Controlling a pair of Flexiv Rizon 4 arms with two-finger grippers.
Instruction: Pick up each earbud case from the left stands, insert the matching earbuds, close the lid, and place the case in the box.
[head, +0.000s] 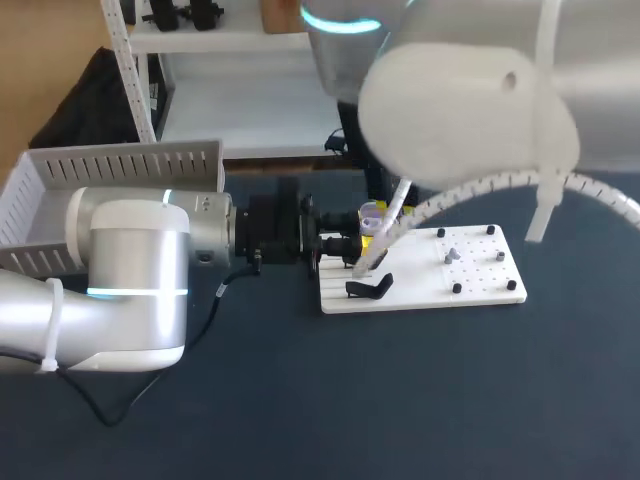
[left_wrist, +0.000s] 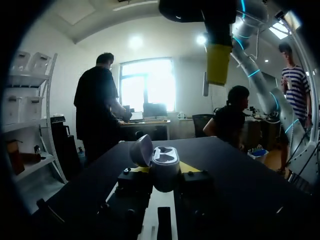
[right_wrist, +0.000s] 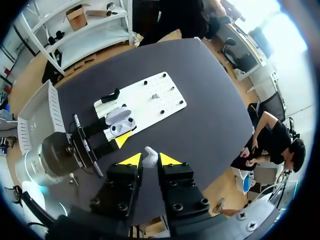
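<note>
Now, with the left tool (left_wrist: 165, 171) clamped on the open case (left_wrist: 164, 161) above the white board (head: 480, 275) toward the tabletop's (head: 400, 400) far edge, insertion is in hand: the right tool (right_wrist: 149, 160), pinching a white earbud (right_wrist: 149, 153), likely must lower it squarely into its socket.

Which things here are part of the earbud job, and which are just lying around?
Job:
open earbud case, in left jaws
earbud, in right jaws
white stand board
slotted box

Lying about:
black cable by left arm
dark table
</note>
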